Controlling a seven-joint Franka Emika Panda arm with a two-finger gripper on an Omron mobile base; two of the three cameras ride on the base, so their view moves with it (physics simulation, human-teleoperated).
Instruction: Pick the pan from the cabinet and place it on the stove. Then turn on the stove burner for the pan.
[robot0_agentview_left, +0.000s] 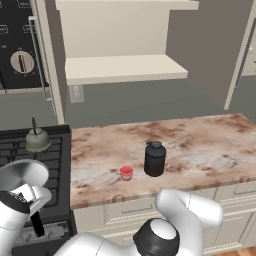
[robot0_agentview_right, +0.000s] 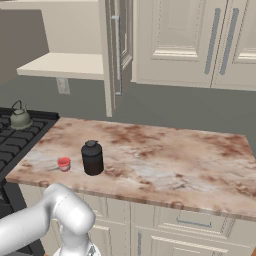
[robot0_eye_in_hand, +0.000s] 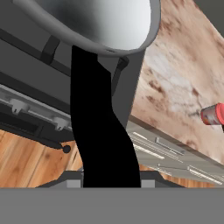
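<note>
Gripper (robot0_eye_in_hand: 111, 181) of the white arm was clamped on the long black handle of the shallow silver-grey metal frying pan (robot0_agentview_left: 22, 175), which hung just above the black cast-iron grates of the black gas stove (robot0_agentview_left: 57, 150), near its front edge. From the hand's own camera the handle ran straight up out of the jaws to the pan's round body, with the stove's silvery strip of small knobs (robot0_eye_in_hand: 26, 107) below it. By appearance the carry from the cream-beige wall cabinet (robot0_agentview_left: 122, 67) was done and the placing step was in hand; the next move would call for lowering the pan level onto a burner, freeing the handle, then reaching down to the matching knob on the front strip.

Inside the open cabinet the plain beige shelf lay bare. The pan looked empty. A small grey-green kettle (robot0_agentview_left: 37, 139) sat on the stove's rear grate, well apart from the pan. On the mottled brown-and-white stone counter (robot0_agentview_right: 165, 160) stood a lidded squat black jar (robot0_agentview_right: 92, 158) with a small red cup (robot0_agentview_right: 64, 163) just beside it; their contents could not be seen.
</note>
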